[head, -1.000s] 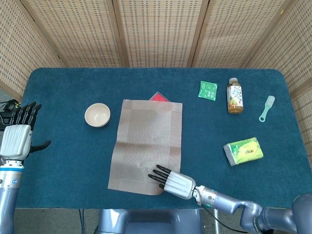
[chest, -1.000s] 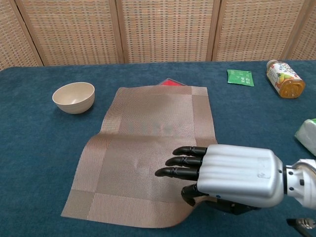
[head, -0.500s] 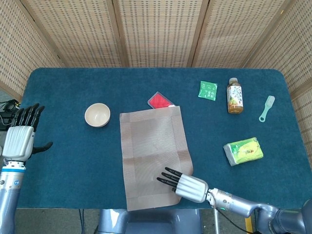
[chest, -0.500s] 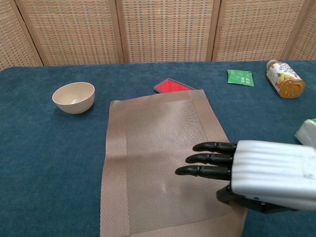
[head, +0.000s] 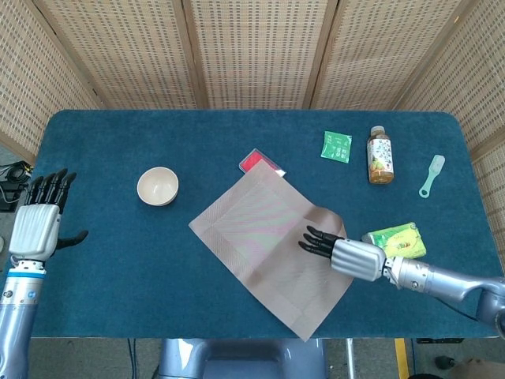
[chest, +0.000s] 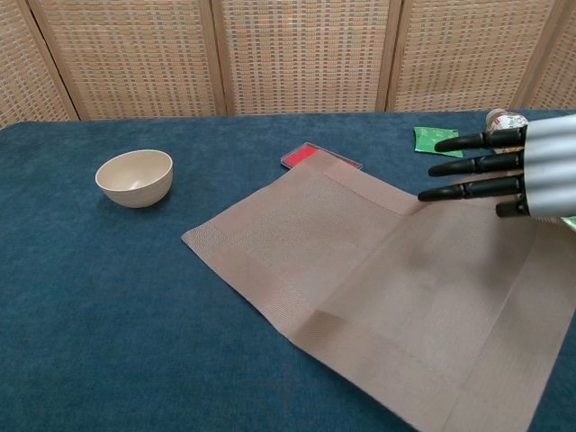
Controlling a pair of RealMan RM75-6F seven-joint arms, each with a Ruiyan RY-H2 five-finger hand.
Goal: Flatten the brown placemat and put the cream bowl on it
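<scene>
Brown placemat (head: 272, 245) has swung round under the right hand (head: 341, 253), now skewed by the table's near edge; fingers extended flat, holding the mat's edge. Cream bowl (head: 158, 186) untouched, left side. Mat needs squaring first.

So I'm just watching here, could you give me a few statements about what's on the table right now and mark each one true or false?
1. The cream bowl sits on the woven brown placemat. False: it stands on the blue tablecloth, apart from the mat.
2. The right hand is at the placemat's right side. True.
3. The left hand holds the bowl. False: it holds nothing, fingers apart, at the table's left edge.
4. A flat red object lies by the placemat's far corner. True.
5. The juice bottle is lying on the placemat. False: it stands well beyond the mat, beside a green packet.
</scene>
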